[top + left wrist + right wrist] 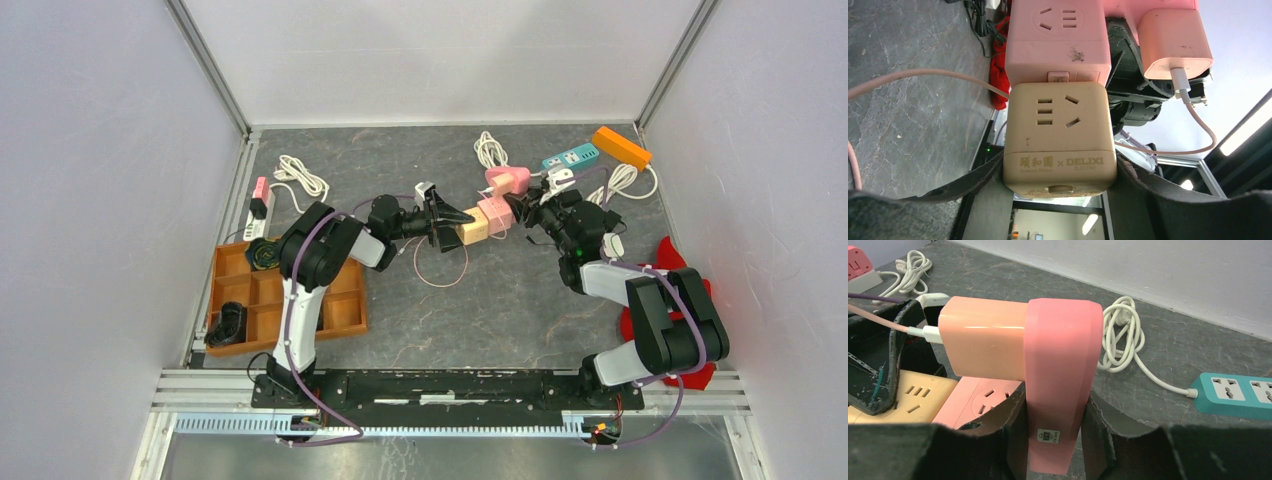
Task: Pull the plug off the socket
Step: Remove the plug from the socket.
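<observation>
A beige cube socket [473, 232] [1058, 140] is joined end to end with a pink cube socket [495, 215] [1058, 40], and both are held above the table. My left gripper [452, 228] [1058, 172] is shut on the beige cube. My right gripper [517, 208] [1055, 415] is shut on a pink upright socket body [1060, 390]. A pale pink charger [985, 337] [1175, 42] with a thin cable is plugged into this body. The pink cube [973, 397] and the beige cube [913, 395] lie just left of the right fingers.
A teal power strip [571, 157] [1235, 395], an orange strip [621, 146] and a coiled white cable [490, 150] [1120, 335] lie at the back right. A wooden tray [285, 300] and a white strip [260, 205] are at the left. A red cloth [680, 300] is at the right.
</observation>
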{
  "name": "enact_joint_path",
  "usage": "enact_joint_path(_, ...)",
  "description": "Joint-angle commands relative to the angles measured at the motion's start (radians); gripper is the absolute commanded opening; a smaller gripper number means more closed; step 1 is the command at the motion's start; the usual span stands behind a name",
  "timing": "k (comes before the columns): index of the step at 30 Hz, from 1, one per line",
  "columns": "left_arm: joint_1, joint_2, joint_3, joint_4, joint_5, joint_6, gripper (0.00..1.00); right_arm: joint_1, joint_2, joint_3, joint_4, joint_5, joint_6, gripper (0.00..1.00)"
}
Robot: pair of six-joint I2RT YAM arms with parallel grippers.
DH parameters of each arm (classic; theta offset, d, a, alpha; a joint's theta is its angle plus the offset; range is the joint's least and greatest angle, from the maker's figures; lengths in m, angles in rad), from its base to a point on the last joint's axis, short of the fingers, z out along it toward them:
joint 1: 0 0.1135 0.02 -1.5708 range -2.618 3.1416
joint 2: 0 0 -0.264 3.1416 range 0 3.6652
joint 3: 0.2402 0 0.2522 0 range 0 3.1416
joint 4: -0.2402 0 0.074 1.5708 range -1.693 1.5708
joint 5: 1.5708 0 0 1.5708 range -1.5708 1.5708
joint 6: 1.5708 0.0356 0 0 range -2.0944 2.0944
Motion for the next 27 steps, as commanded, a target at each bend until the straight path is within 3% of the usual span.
enact_joint_path(1, 0.051, -0.116, 0.034, -0.130, 0.025, 0.196, 0.02, -0.061, -0.019, 0.009, 0.067, 0.124, -0.098, 0.00)
enact_joint_path(7, 0.051, -0.087, 0.026, -0.047, 0.021, 0.139, 0.02, -0.046, 0.051, 0.038, 0.095, -0.094, 0.089, 0.00)
enact_joint_path(15, 0.060, -0.100, 0.016, -0.056, 0.007, 0.139, 0.02, 0.032, 0.081, 0.032, 0.121, -0.083, 0.295, 0.00)
enact_joint_path(19, 0.069, -0.157, 0.025, -0.307, -0.010, 0.283, 0.02, 0.060, 0.119, 0.019, 0.121, -0.059, 0.353, 0.00)
enact_joint_path(27, 0.075, -0.292, 0.184, -1.021, -0.128, 0.684, 0.02, 0.099, 0.249, -0.017, 0.277, -0.102, 0.580, 0.00)
